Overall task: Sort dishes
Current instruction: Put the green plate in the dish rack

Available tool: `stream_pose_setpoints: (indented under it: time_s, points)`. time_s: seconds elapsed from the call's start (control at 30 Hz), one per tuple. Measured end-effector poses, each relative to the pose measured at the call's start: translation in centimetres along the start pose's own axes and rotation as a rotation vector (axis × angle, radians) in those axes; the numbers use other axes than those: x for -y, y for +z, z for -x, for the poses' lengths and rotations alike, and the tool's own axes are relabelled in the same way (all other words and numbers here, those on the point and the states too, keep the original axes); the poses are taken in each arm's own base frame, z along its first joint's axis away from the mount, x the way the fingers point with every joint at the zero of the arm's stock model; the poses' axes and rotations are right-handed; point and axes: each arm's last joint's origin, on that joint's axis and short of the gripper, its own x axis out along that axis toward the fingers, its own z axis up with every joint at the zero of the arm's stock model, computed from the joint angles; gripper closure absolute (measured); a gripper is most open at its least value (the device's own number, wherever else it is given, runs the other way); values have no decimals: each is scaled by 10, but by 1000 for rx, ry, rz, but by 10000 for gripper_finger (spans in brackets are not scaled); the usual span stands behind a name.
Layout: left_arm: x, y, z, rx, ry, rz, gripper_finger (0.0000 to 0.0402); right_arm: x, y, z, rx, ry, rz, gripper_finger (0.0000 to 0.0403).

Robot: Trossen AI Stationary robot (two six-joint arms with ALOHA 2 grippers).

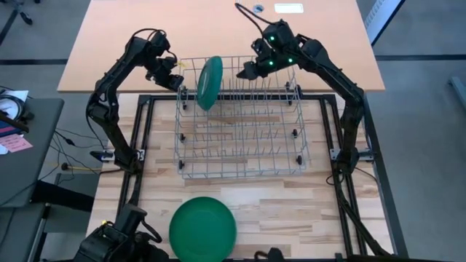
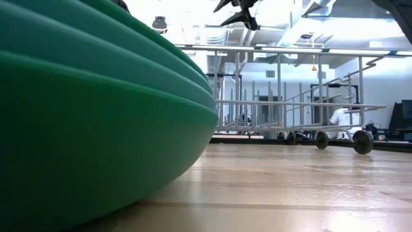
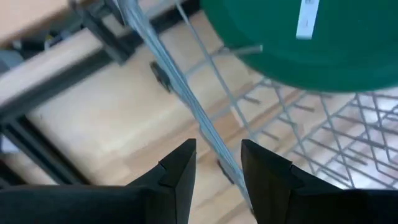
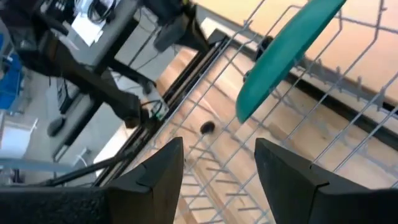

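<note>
The left tool (image 1: 177,78) hangs at the far left corner of the wire rack (image 1: 240,156), its fingers (image 3: 180,171) parted with nothing between them; its wrist view shows the rack's top rim wire running right through the gap, which the high view is too far off to show. The right tool (image 1: 244,73) sits over the rack's far rim, fingers (image 4: 163,163) spread and empty, looking down at bare tines. Between the two tools a teal plate (image 1: 209,82) stands on edge in the rack's far left rows, tilted; the right wrist view catches it edge-on, the left wrist view its broad face. The rest of the rack holds no dishes. On the near edge of the desk (image 1: 291,211), well apart from the rack, lies a stack of green plates (image 1: 202,228); only the low view shows it as several nested rims (image 2: 96,129), filling that picture's left half.
</note>
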Motion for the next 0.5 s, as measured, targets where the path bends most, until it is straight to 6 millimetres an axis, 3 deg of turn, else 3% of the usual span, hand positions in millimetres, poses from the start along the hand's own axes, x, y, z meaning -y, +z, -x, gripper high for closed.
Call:
stream_pose_setpoints:
  time_s: [0.23,0.37,0.5]
  points:
    - [-19,-2,-30,-11,15,-3,279,-4,-14,-2,-105,-33,-10,200]
    - [-28,-3,-45,-2,-1,31,279,-6,-18,8,-121,-45,-17,200]
    - [-28,-2,-45,12,-2,59,279,-9,-18,19,-102,-38,-12,200]
